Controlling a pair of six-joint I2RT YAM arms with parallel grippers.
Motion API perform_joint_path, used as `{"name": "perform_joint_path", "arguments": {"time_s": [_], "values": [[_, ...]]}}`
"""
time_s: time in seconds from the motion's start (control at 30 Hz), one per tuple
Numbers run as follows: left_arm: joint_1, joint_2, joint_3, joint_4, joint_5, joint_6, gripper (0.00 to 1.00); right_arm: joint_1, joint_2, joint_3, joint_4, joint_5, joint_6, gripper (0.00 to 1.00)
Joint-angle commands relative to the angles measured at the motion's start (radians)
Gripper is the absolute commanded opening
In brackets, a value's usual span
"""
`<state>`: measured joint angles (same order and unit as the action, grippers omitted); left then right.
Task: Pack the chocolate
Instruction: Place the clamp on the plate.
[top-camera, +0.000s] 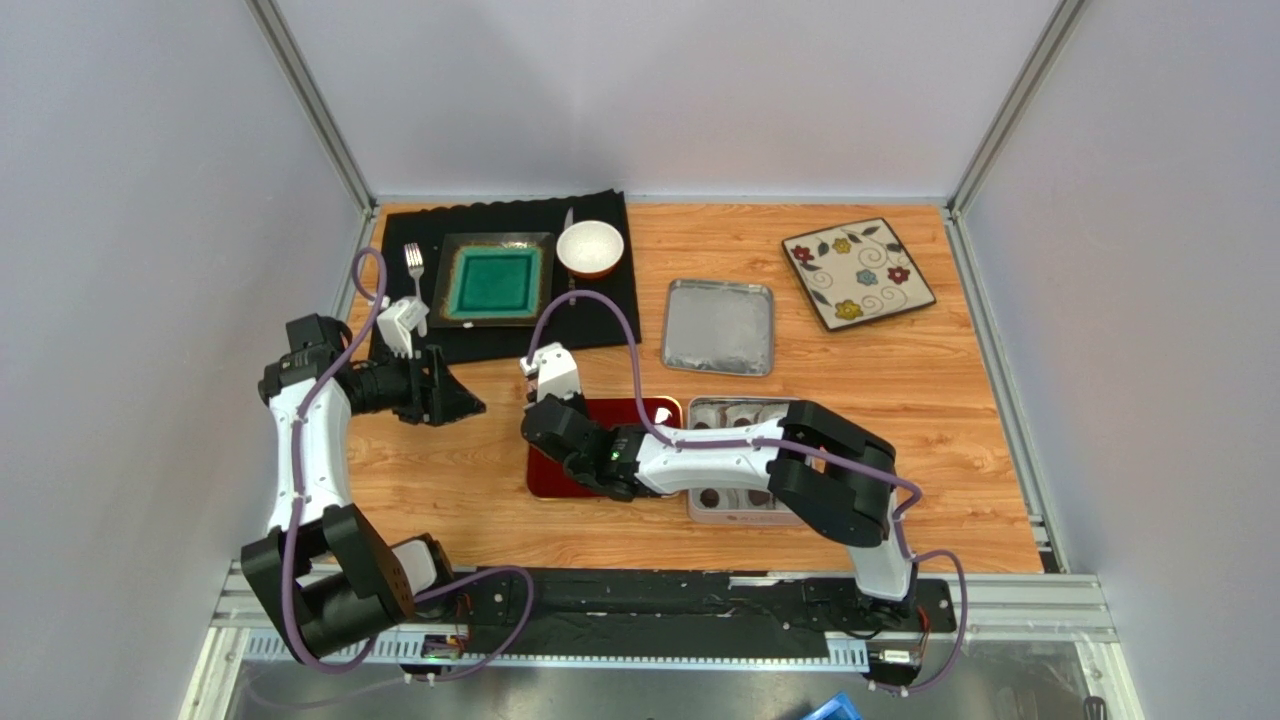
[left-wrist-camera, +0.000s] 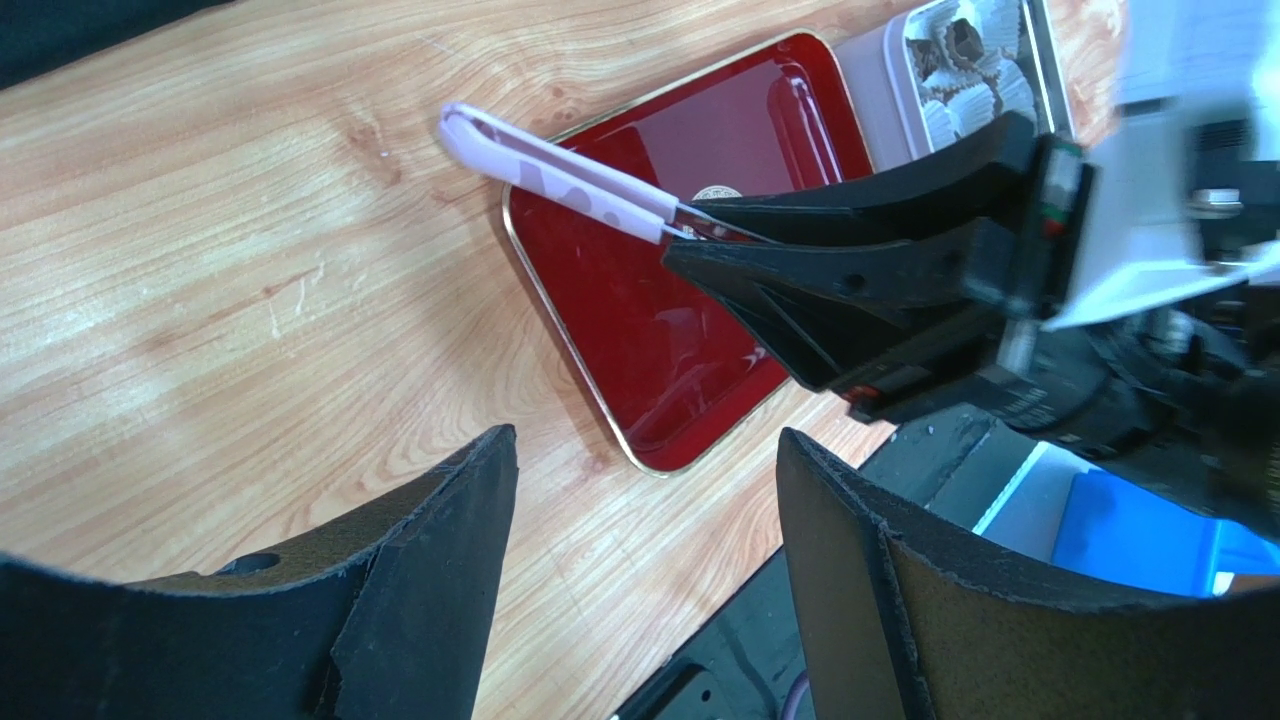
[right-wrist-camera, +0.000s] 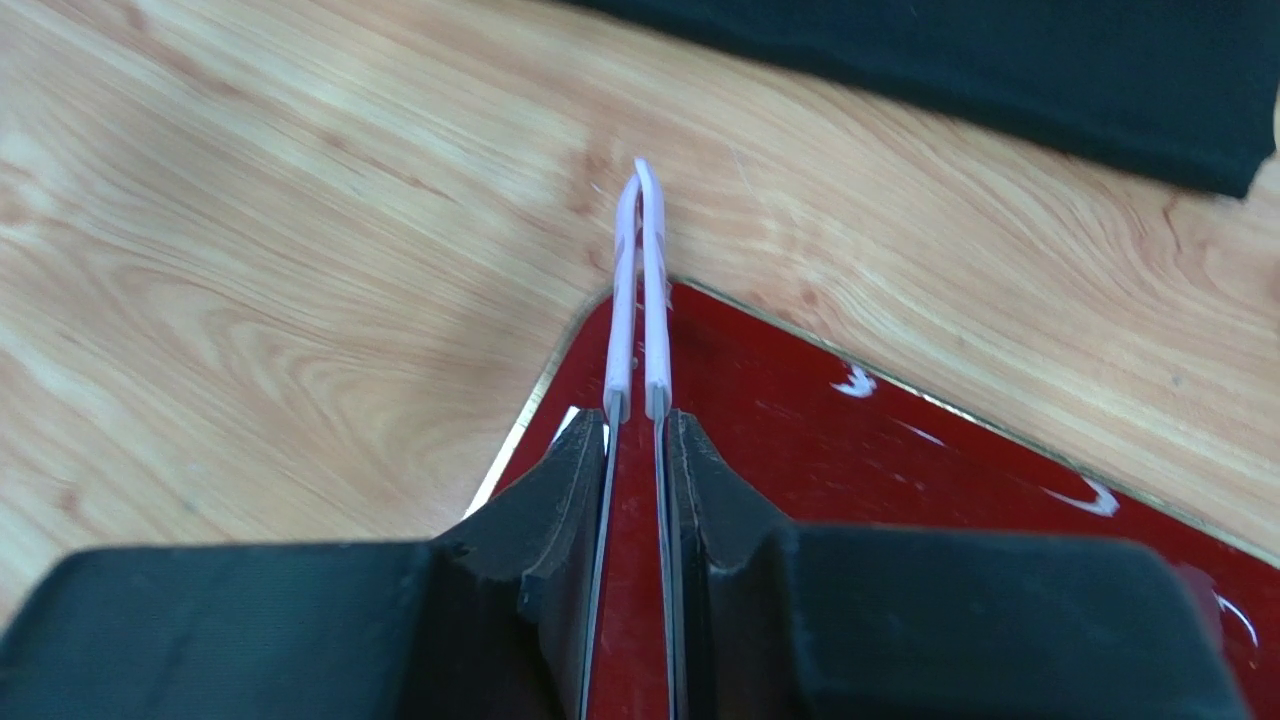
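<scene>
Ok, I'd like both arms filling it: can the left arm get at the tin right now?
Probably not cleanly: the right arm lies across the tin, and the right gripper, shut on tongs over the red tray, sits between the tin and the open left gripper.

A mat (top-camera: 609, 308) lies at the back left of the table (top-camera: 451, 480). On it a dish (top-camera: 496, 282) sits between a fork (top-camera: 415, 270) on its left and a bowl (top-camera: 591, 248) on its right. Right of the mat lies a lid (top-camera: 718, 326), and further right a plate (top-camera: 858, 273). Nearer the arms, a tray (left-wrist-camera: 661, 285) lies mid-table with a tin (left-wrist-camera: 879, 75) just beside it on the right, seemingly with cups (left-wrist-camera: 962, 68) in it. The right gripper (right-wrist-camera: 634, 435) hangs over the tray, clamping tweezers (right-wrist-camera: 639, 285) that jut past its corner over the table. The left gripper (left-wrist-camera: 646, 450), jaws apart, sits left of the tray.
</scene>
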<state>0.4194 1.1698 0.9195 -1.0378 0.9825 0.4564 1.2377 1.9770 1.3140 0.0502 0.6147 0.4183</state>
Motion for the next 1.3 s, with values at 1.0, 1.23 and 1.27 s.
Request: {"name": "perform_joint_path", "arguments": {"time_s": [1.0, 1.23, 1.27], "values": [[0.007, -0.001, 0.015, -0.022, 0.054, 0.047, 0.74, -0.140, -0.293, -0.024, -0.343, -0.070, 0.050, 0.97], [0.007, 0.008, 0.002, -0.024, 0.076, 0.045, 0.75, -0.438, -0.178, 0.210, -0.651, -0.242, 0.033, 0.48], [0.007, 0.008, 0.001, -0.022, 0.073, 0.045, 0.75, -0.461, -0.150, 0.244, -0.670, -0.237, 0.013, 0.47]]}}
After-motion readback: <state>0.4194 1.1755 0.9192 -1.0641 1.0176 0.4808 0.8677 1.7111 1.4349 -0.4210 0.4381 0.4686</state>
